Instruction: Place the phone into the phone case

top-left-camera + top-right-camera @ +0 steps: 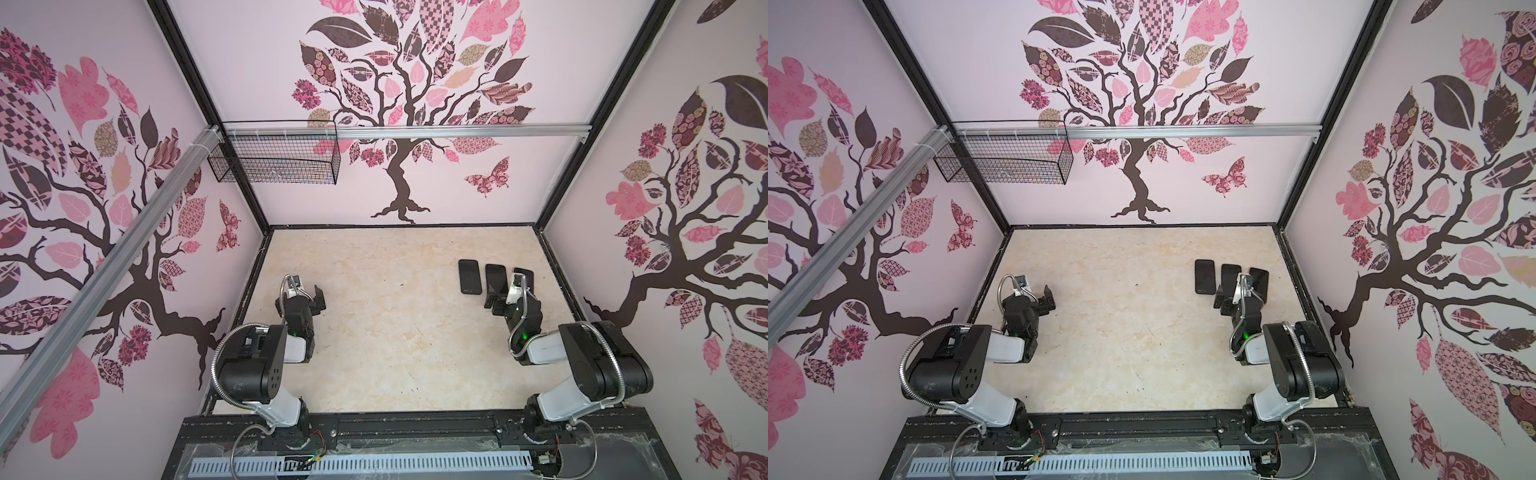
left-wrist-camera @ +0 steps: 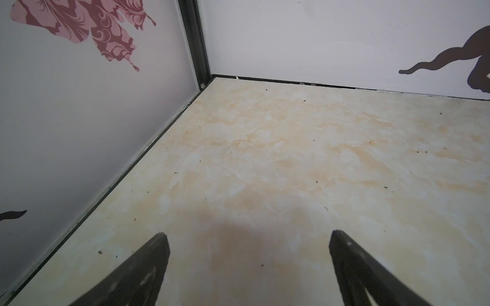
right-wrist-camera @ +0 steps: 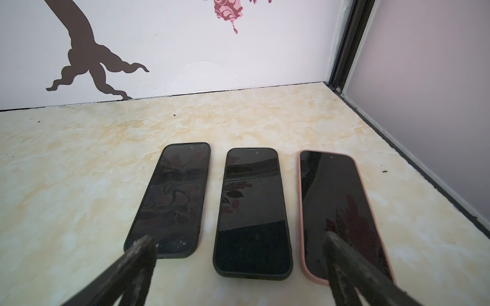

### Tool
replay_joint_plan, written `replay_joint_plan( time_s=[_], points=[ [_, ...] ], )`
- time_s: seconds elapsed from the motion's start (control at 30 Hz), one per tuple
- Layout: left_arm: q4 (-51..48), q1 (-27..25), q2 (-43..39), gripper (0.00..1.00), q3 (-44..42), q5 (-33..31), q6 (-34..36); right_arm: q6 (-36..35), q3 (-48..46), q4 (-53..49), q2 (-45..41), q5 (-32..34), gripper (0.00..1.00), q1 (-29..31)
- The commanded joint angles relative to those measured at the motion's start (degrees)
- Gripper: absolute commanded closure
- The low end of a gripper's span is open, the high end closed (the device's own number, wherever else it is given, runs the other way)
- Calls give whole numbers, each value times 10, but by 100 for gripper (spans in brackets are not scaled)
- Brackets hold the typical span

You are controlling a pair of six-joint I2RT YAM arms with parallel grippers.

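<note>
Three phones lie side by side, screens up, at the right of the table. In the right wrist view the left phone (image 3: 172, 198) has a thin dark edge, the middle phone (image 3: 253, 212) a dark rim, and the right phone (image 3: 342, 212) sits in a pink phone case (image 3: 302, 225). In both top views my right arm covers the near ends of the middle phone (image 1: 496, 278) (image 1: 1228, 274) and right phone (image 1: 524, 275) (image 1: 1260, 277). My right gripper (image 3: 237, 238) (image 1: 492, 301) (image 1: 1223, 301) hovers open over those near ends, holding nothing. My left gripper (image 2: 248, 234) (image 1: 318, 299) (image 1: 1048, 299) is open and empty at the table's left.
The marble-pattern table (image 1: 395, 332) is walled on the left, back and right; the right wall (image 3: 424, 106) stands close beside the pink-cased phone. A wire basket (image 1: 274, 153) hangs from a rail high at the back left. The left wall (image 2: 79, 132) is near my left gripper.
</note>
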Motion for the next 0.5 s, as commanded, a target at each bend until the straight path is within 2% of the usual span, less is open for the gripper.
replay_joint_plan(
  time_s=[0.0,0.47],
  points=[
    [18,2,-2,3,9,1,-4,2,9,9,-1,-1,0,-2],
    [16,2,-2,3,9,1,-4,2,9,9,0,0,0,-2]
  ],
)
